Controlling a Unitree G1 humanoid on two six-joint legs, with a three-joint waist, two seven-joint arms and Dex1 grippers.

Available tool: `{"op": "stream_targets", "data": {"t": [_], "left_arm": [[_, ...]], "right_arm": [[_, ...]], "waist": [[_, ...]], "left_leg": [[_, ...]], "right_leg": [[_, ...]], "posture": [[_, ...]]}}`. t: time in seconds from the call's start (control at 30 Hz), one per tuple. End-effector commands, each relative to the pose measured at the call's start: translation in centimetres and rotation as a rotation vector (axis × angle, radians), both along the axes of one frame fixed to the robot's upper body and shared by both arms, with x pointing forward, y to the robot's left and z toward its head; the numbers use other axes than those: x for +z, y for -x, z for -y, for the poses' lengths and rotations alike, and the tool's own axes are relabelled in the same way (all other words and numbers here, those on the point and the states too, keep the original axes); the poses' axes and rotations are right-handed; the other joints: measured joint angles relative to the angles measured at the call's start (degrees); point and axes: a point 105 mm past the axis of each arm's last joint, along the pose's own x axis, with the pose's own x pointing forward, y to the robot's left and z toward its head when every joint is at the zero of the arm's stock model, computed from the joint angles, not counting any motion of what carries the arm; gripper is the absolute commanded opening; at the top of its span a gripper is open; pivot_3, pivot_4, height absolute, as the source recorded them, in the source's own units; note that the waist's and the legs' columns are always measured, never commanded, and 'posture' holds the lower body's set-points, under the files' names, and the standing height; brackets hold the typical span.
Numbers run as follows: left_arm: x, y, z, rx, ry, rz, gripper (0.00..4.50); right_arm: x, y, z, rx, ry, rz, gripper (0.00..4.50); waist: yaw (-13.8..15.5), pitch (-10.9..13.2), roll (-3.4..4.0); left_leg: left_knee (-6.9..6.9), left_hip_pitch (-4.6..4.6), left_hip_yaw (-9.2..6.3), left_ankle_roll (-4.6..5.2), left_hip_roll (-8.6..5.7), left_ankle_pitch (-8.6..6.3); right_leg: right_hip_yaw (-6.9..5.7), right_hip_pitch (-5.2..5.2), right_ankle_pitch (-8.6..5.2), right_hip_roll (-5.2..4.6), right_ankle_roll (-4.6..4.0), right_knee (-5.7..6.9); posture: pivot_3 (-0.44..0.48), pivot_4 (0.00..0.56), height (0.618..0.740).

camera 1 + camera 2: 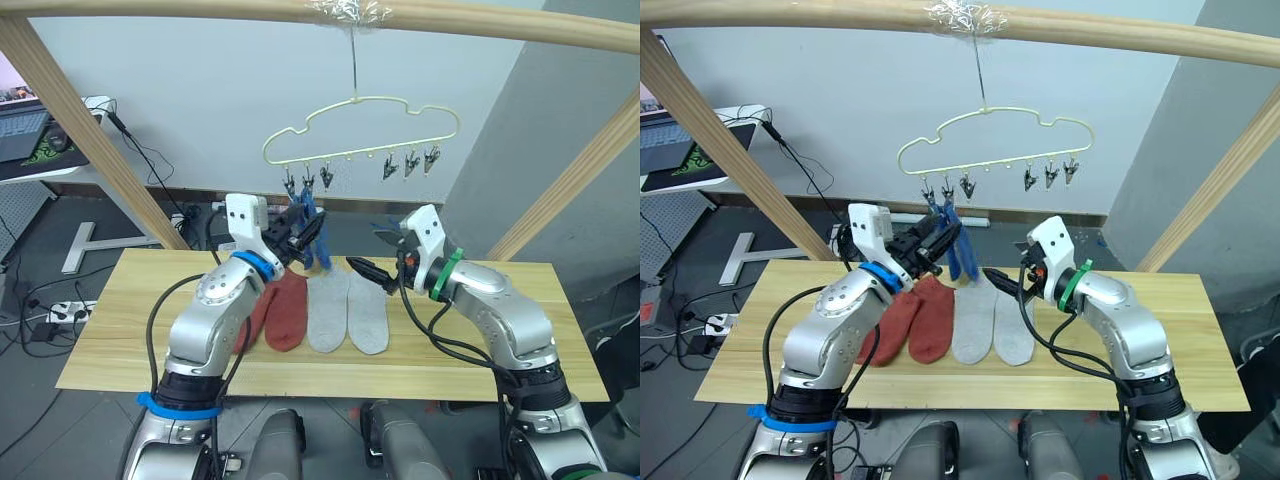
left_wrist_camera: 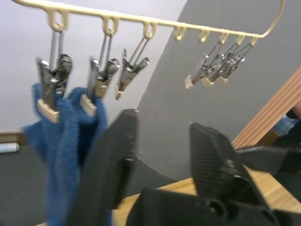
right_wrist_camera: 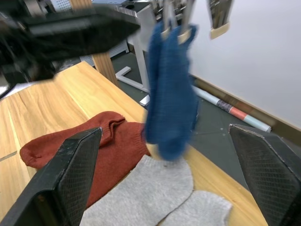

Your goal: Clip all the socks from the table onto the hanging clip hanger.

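The left end effector [image 1: 300,237] was up by the blue socks [image 1: 312,232], its two fingers apart and holding nothing. Those socks hung from the first two clips on the hanger [image 1: 360,130]. The right end effector [image 1: 368,270] was wide open and empty, high over the grey socks [image 1: 348,310]. They lay under it on the table [image 1: 500,330], long way pointing at the robot, with the red socks [image 1: 282,310] beside them.
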Motion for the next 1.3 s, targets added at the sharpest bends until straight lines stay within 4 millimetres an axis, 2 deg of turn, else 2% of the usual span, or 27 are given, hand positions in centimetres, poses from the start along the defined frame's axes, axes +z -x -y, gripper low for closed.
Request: {"op": "stream_targets", "data": {"t": [0.03,0.33,0.53,1.03,1.3], "left_arm": [[1.1,-1.0,1.1,0.031,-0.015,0.083,1.99],[0.7,-3.3,2.1,0.087,-0.007,0.103,1.99],[0.9,-4.9,2.3,0.148,0.002,0.124,1.99],[2.5,-6.5,2.8,0.189,0.004,0.198,1.99],[2.6,-6.4,2.9,0.193,-0.027,0.233,1.99]], "right_arm": [[3.0,0.9,0.5,0.026,-0.043,0.09,4.5],[5.3,1.1,0.5,0.022,-0.082,0.148,4.5],[6.0,1.4,0.7,0.016,-0.092,0.165,4.5],[6.6,1.4,0.8,0.007,-0.106,0.174,4.5],[6.8,1.4,0.7,0.006,-0.112,0.175,4.5]], "waist": [[0.07,0.0,0.0],[-0.44,0.01,-0.01],[-0.93,0.01,-0.01],[-1.47,0.02,-0.03],[-1.54,0.01,-0.03]], "left_leg": [[0.04,-0.01,-0.01,0.0,-0.02,0.0],[0.01,-0.03,0.02,0.0,-0.05,0.0],[0.03,-0.07,0.02,0.0,-0.06,0.0],[0.02,-0.1,0.02,0.0,-0.07,0.0],[0.02,-0.1,0.02,0.0,-0.07,0.0]], "right_leg": [[-0.02,0.02,0.0,0.0,0.0,-0.01],[-0.01,0.0,0.0,0.04,0.02,-0.04],[-0.02,0.01,0.01,0.03,0.03,-0.07],[-0.04,0.0,0.01,0.04,0.04,-0.1],[-0.04,0.0,0.02,0.04,0.04,-0.09]], "posture": [[-0.059,0.239,0.74],[-0.098,0.238,0.74],[-0.119,0.237,0.74],[-0.132,0.227,0.74],[-0.133,0.222,0.74]]}}
